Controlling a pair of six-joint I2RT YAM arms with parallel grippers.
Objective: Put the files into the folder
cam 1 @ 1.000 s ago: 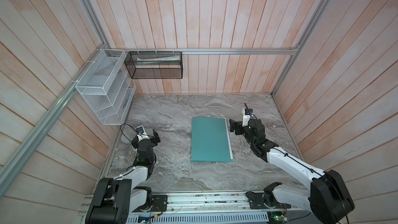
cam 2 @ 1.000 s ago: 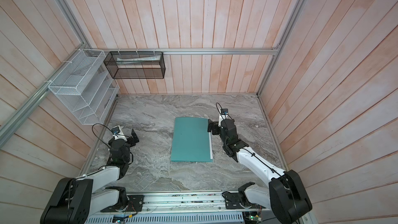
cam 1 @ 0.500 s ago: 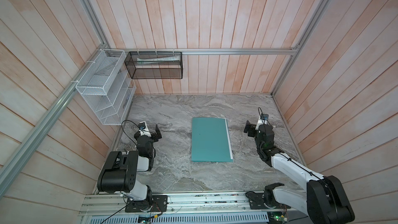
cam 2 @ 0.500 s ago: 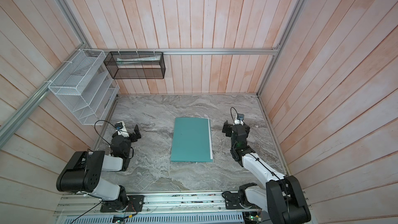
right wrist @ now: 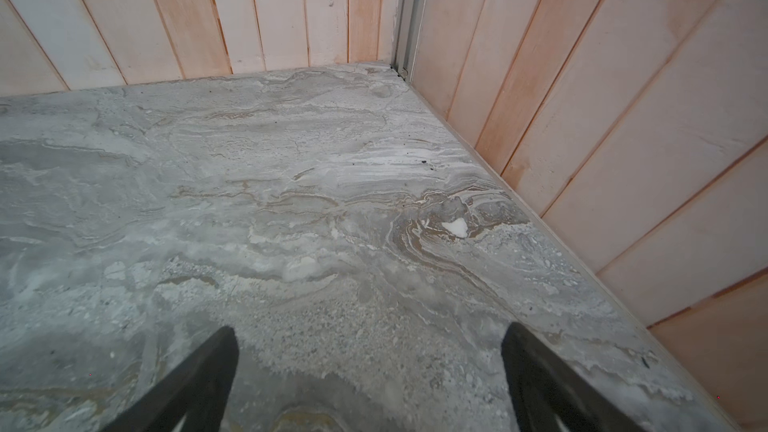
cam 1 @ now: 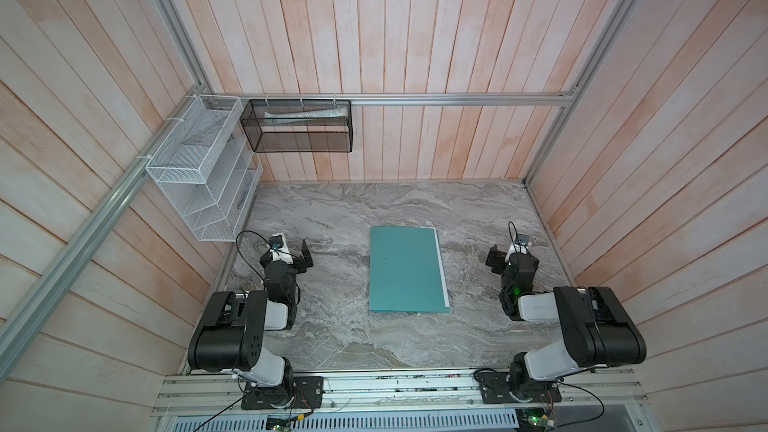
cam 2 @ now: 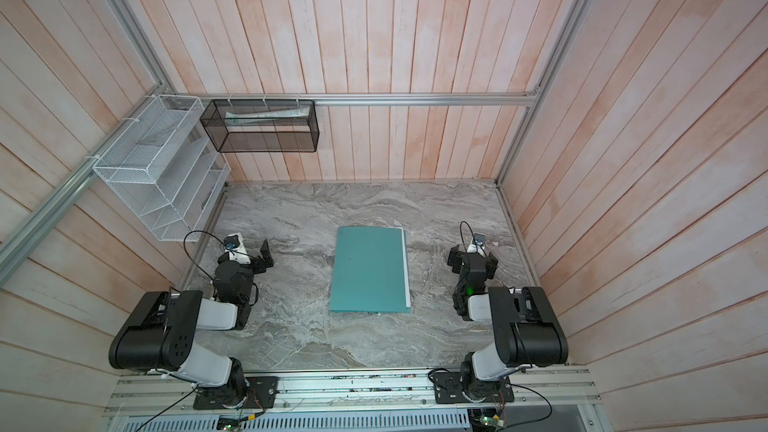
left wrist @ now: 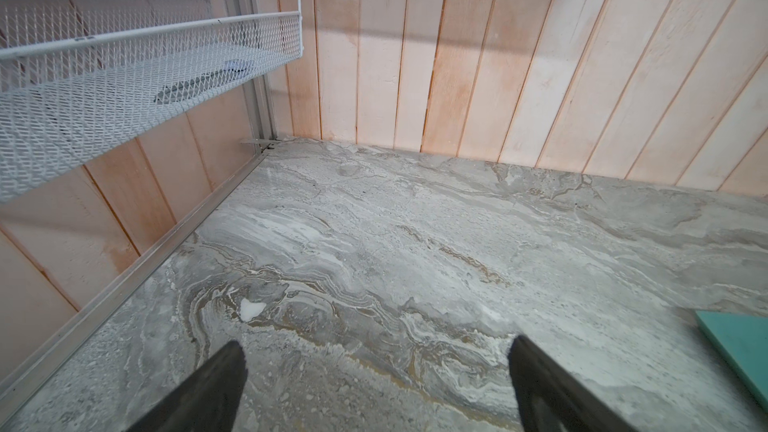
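Note:
The teal folder [cam 1: 405, 270] lies closed and flat in the middle of the marble table in both top views [cam 2: 370, 270]. A thin white strip of the files [cam 1: 441, 272] shows along its right edge. My left gripper [cam 1: 289, 255] hangs open over bare table left of the folder, well apart from it. The left wrist view shows its fingers spread wide [left wrist: 376, 342] with nothing between them, and a folder corner [left wrist: 739, 338] off to the side. My right gripper [cam 1: 515, 257] is open right of the folder, near the side wall, also empty in its wrist view [right wrist: 369, 326].
A white wire-mesh rack [cam 1: 199, 184] hangs on the left wall above the left arm. A black mesh basket [cam 1: 299, 126] with rolled paper hangs on the back wall. Wooden walls close in three sides. Both arms are folded back near the front rail [cam 1: 395, 388].
The right gripper has drawn away from the folder's right edge toward the right wall. Both arms have folded back toward their bases. The folder has not moved.

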